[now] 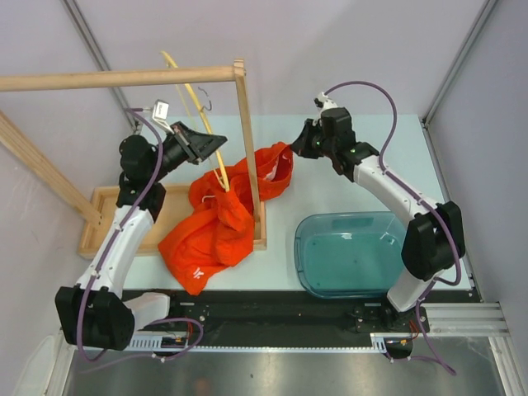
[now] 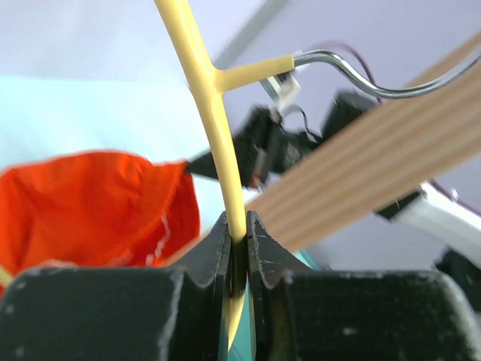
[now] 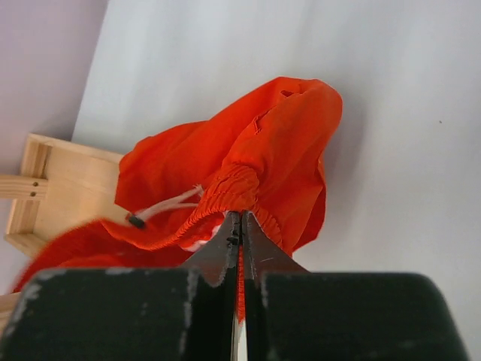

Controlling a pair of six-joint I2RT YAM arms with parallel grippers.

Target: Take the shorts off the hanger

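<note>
The orange-red shorts (image 1: 219, 219) lie bunched over the rack's base and the table, one end lifted toward the right. The pale-yellow hanger (image 1: 198, 103) stands tilted left of the rack's post, its lower part in the fabric. My left gripper (image 1: 216, 142) is shut on the hanger's arm (image 2: 225, 158), below the silver hook (image 2: 353, 71). My right gripper (image 1: 295, 148) is shut on the shorts' elastic waistband (image 3: 240, 188), with the white drawstring (image 3: 161, 207) hanging to the left.
A wooden rack with a top rail (image 1: 115, 78), an upright post (image 1: 247, 140) and a tray base (image 1: 103, 210) stands at the left. A teal tub (image 1: 351, 252) sits at the front right. Grey walls close in both sides.
</note>
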